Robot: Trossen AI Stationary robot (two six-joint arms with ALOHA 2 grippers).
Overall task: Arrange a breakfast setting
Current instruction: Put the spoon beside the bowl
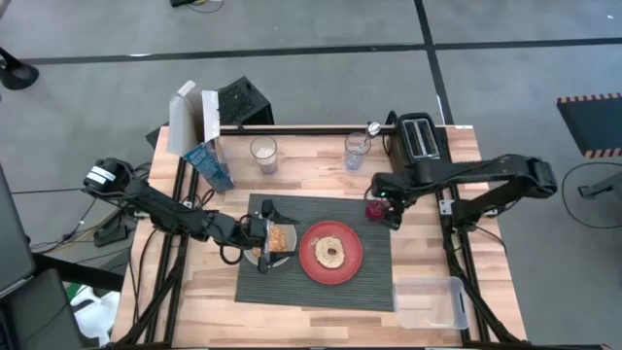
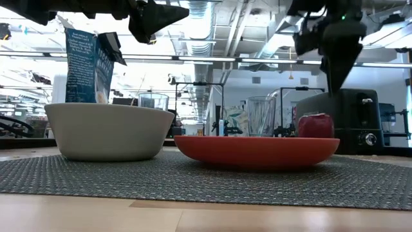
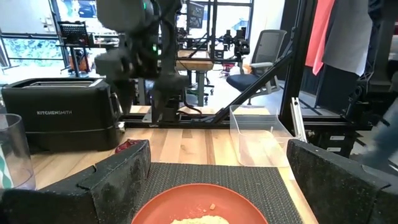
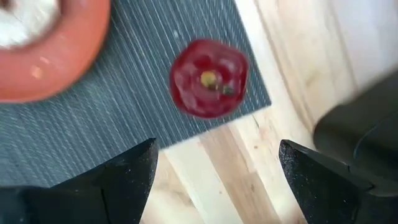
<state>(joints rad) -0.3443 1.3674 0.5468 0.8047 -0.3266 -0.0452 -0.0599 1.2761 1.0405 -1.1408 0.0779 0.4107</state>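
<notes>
Both jaws stand apart and empty: the right gripper [image 4: 214, 177] hovers over the small red item [image 4: 209, 78] on the placemat's [image 1: 292, 287] upper-right corner, and the left gripper [image 1: 264, 238] sits above the bowl [image 1: 272, 243] mid-frame. Bowl and plate [image 1: 331, 253] sit on the placemat, so the setting looks nearly done; I see no spoon placed.

One placemat [image 1: 292, 282], one bowl [image 2: 109, 131], one plate [image 1: 331, 253], two glasses [image 1: 262, 154], perhaps one spoon [image 1: 372, 129].

Grey floor [image 1: 321, 24] crossed by dark lines; beyond, an office chair [image 3: 258, 53], ceiling ducts [image 2: 212, 19] and bright windows [image 3: 25, 25].
</notes>
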